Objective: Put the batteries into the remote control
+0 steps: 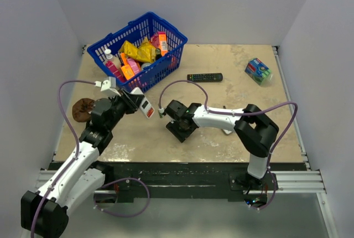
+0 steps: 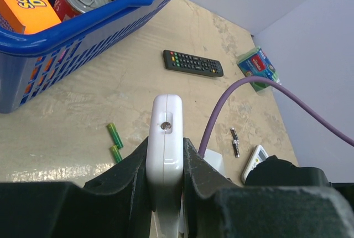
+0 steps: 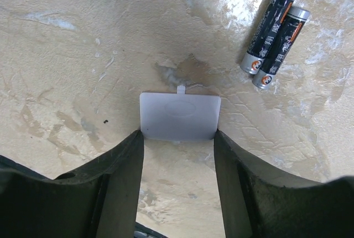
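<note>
My left gripper (image 2: 166, 148) is shut on the small white remote control (image 2: 165, 133), held edge-on above the table; the top view shows its red panel (image 1: 147, 108). My right gripper (image 3: 178, 135) points down at the table with a thin white battery cover (image 3: 180, 116) spanning its two fingertips and touching both. Two black batteries (image 3: 274, 30) lie side by side on the table just beyond the right fingers. In the left wrist view, two green batteries (image 2: 115, 136) lie near the basket and a dark pair (image 2: 235, 141) lies further right.
A blue basket (image 1: 166, 63) of groceries stands at the back left. A long black remote (image 1: 204, 77) lies mid-table and a green box (image 1: 258, 71) at the back right. Another white remote (image 2: 254, 162) lies near the right arm. A brown lump (image 1: 82, 109) sits at the left.
</note>
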You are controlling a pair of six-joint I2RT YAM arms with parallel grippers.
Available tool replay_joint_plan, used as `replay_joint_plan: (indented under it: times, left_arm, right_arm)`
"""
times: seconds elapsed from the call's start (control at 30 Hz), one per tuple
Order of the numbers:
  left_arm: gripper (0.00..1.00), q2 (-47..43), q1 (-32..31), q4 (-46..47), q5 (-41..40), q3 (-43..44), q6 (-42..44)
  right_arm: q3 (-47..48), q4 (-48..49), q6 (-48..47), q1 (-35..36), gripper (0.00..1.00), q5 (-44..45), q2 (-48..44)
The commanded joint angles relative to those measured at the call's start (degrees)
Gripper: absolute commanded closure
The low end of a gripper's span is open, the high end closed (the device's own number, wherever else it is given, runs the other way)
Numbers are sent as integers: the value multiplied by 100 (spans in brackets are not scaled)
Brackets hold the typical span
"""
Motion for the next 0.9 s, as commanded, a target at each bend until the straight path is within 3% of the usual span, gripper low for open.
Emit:
replay_joint_plan:
  times: [0.0, 0.37, 0.87]
  left_arm:
    - [100, 95, 37, 681, 211, -134, -106]
    - [100, 262, 54, 1647, 580, -661, -423]
    - [100, 666, 63, 3475, 1248, -1304, -1187]
  right_arm:
    - [-31, -39, -3, -34, 53, 273, -165]
    - [83, -170, -12, -34, 61, 467, -814]
    - [1594, -681, 58, -25, 61, -7, -1668]
